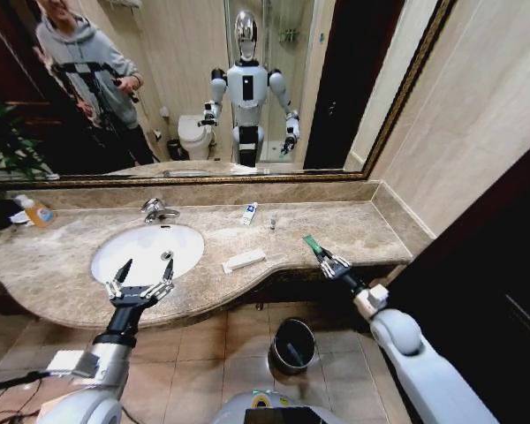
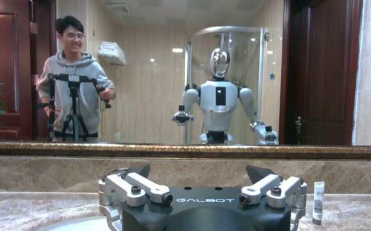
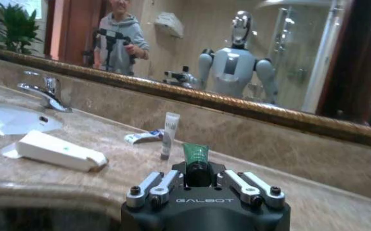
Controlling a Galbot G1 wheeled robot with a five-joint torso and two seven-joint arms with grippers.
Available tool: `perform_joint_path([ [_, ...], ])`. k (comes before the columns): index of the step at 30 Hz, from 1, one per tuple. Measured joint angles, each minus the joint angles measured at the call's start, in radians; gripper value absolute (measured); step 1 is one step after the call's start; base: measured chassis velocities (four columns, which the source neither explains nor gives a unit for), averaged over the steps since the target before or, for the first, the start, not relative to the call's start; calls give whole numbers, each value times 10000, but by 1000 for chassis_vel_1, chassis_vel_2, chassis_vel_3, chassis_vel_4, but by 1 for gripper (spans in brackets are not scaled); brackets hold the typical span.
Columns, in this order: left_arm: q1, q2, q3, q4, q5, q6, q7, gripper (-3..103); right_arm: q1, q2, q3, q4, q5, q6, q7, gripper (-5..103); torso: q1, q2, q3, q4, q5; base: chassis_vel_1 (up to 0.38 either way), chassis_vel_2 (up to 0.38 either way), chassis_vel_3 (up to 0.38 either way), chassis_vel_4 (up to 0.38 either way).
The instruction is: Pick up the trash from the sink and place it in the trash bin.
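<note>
1. left of centre, the sink (image 1: 150, 250), a white oval basin, is set in the beige marble desk (image 1: 336, 231); a chrome faucet (image 1: 153, 210) stands at its back rim.
2. left end effector (image 1: 140, 276): hovers above the front edge of the sink, fingers spread apart and holding nothing; in the left wrist view the left end effector (image 2: 203, 190) faces the mirror (image 2: 172, 72) with both finger pairs (image 2: 134, 185) apart.
3. right end effector (image 1: 329, 261): raised at the desk's front edge, right of the sink, fingers closed around a green tube (image 1: 313, 245) that sticks up from them; in the right wrist view the green tube (image 3: 196, 154) stands upright between the fingers of the right end effector (image 3: 198, 185).
4. flat white packet (image 1: 245, 260): lies on the desk just right of the sink, near the front edge; it appears again as the flat white packet (image 3: 60, 150) in the right wrist view.
5. white-blue tube (image 1: 249, 213): lies near the back wall, right of the faucet.
6. tiny vial (image 1: 272, 223): stands just right of the white-blue tube.
7. trash bin (image 1: 292, 345): small, round and black, on the tiled floor (image 1: 212, 344) below the desk, between the two arms.
8. orange-liquid bottle (image 1: 37, 212): at the far left of the desk, well apart from the sink.
</note>
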Motion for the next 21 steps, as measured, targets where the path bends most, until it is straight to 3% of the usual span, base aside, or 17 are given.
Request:
perform_joint_path([
  [3,0,-1,0,0,0,0,0,100,-719,206,213,99,-99,316,-21,21,0,0,0,0,1,0,0,0,0],
  [7,0,0,0,0,0,0,0,100,-2336,891,785,-320,-732,1361,-235,21,-1,1,0,-4,1,0,0,0,0],
  [11,0,0,0,0,0,0,0,100,-2860,1375,836,-1169,-1309,1994,-280,21,-1,0,0,-2,1,0,0,0,0],
  [16,0,0,0,0,0,0,0,100,-2969,1679,511,-1919,-1743,2068,-306,21,-1,0,1,-2,2,0,0,0,0],
  [21,0,0,0,0,0,0,0,100,-2210,1881,-12,-3468,-3414,1587,-831,21,-1,-1,1,-2,0,0,0,0,0],
])
